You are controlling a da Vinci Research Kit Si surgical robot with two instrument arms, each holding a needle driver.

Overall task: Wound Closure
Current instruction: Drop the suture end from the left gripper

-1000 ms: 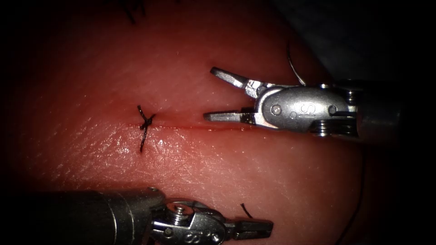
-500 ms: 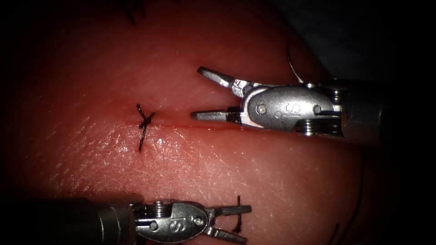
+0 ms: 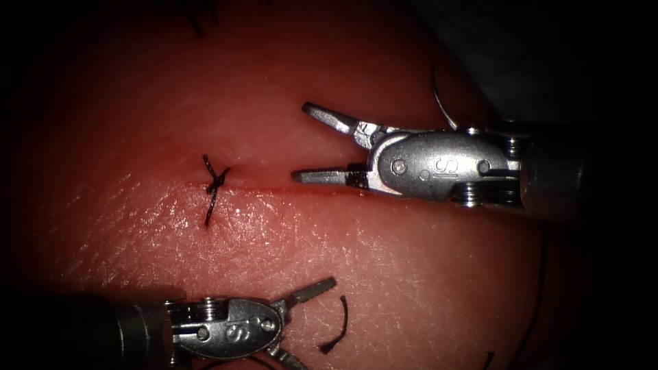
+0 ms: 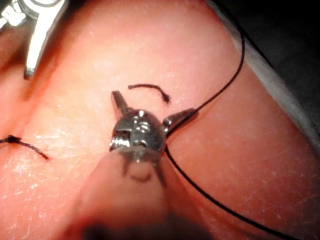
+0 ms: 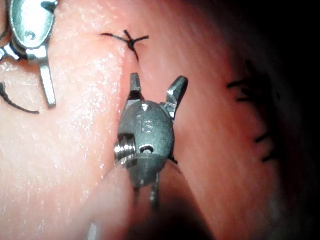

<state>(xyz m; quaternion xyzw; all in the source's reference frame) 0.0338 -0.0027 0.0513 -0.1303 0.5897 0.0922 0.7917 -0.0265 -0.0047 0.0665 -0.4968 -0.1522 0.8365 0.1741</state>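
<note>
R pincer [image 3: 301, 142] hangs over the tissue [image 3: 411, 274], just above the cut [image 3: 295, 190] and right of the knot [image 3: 216, 180]. Jaws spread wide, nothing between them. Lower jaw runs nearly along the cut line, upper jaw angles up and away. R wrist view shows the same: pincer [image 5: 156, 85] gaping, empty, the knot [image 5: 129, 41] just ahead of the tips on the cut.

L pincer [image 3: 301, 322] sits low in the endoscope view, below the cut, well apart from the R one. Jaws wide open, holding nothing. A short curved cut end of thread [image 3: 337, 327] lies loose on the tissue just right of its tips, not gripped. L wrist view: pincer [image 4: 152, 107] splayed, the loose bit [image 4: 149, 89] lying just past the tips. A long thread [image 4: 220, 95] runs across the tissue and passes against one jaw and the pincer's body there; jaws not closed on it.

A thin curved strand [image 3: 442, 103] rises behind the R pincer's body; can't tell if needle or thread. Can't make out the needle for sure. Knot has short tails sticking out both sides of the cut. More stitches [image 5: 255, 115] show further off in the R wrist view.
</note>
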